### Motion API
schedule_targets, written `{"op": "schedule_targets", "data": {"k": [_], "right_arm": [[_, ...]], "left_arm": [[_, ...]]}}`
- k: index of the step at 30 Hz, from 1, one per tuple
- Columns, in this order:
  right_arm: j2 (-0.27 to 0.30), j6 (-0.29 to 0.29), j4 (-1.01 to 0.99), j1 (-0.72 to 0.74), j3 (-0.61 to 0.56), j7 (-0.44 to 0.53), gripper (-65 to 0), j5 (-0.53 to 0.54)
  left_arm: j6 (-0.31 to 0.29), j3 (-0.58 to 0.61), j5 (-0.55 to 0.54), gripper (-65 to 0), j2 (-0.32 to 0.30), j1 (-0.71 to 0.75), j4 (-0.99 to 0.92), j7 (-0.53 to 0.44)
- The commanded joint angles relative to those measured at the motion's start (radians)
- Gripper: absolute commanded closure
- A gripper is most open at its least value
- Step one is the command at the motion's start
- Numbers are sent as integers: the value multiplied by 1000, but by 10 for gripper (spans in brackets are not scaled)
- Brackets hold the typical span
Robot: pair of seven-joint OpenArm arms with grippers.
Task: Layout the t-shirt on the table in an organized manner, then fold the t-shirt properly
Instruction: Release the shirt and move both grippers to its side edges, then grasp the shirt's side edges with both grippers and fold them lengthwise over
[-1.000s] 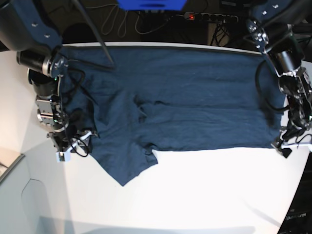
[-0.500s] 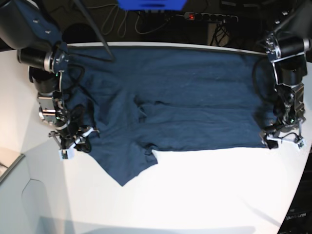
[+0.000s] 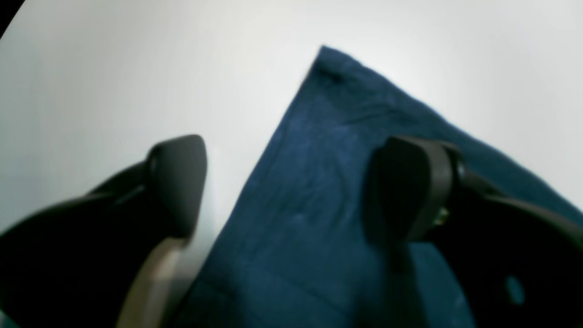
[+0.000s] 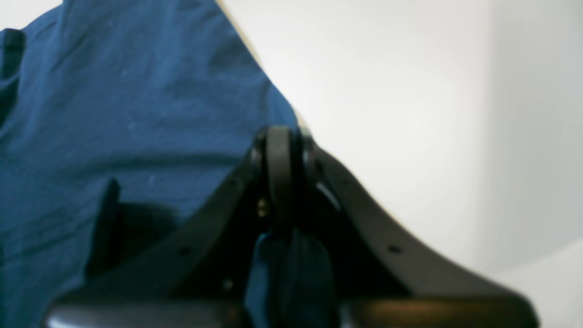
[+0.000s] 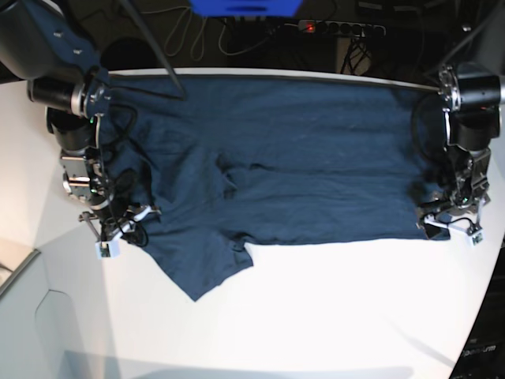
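Note:
The dark navy t-shirt lies spread wide over the far half of the white table, with one pointed flap hanging toward the front at left. My right gripper is shut on the t-shirt's edge, and blue cloth shows pinched between its jaws. In the base view that right gripper sits at the shirt's left edge. My left gripper is open. Its two dark fingers straddle the side of a shirt corner. In the base view the left gripper is at the shirt's front right corner.
A power strip with cables lies on the dark floor beyond the table's curved far edge. A thin dark rod slants down onto the shirt's far left part. A grey surface adjoins the table at lower left.
My right gripper has closed on the shirt's left edge. My left arm has swung in toward the shirt's front right corner, with its jaws still wide.

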Motion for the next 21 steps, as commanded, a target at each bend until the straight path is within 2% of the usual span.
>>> {"op": "schedule_targets", "data": {"k": [1,5,8,10,18,19,21], "right_arm": [[3,-3,2,13,-2,-24,0,-10],[3,-3,2,13,-2,-24,0,-10],[3,-3,2,13,-2,-24,0,-10],[3,-3,2,13,-2,-24,0,-10],[1,-3,2,13,2,-24,0,-10],[1,-3,2,13,2,-24,0,-8],[1,-3,2,13,2,-24,0,-8]], "left_arm": [[0,-2,-4,-498,-16,-26,5,-21],[0,-2,-3,-342,-16,-25,2,-23],[0,0,2,-257,-16,-23,2,-23],[0,0,0,-233,-16,-23,2,-23],[0,-2,-4,-222,-18,-23,5,-23],[0,-4,-6,-195,-18,-23,5,-23],[0,-4,-6,-86,-18,-23,5,-23]]}}
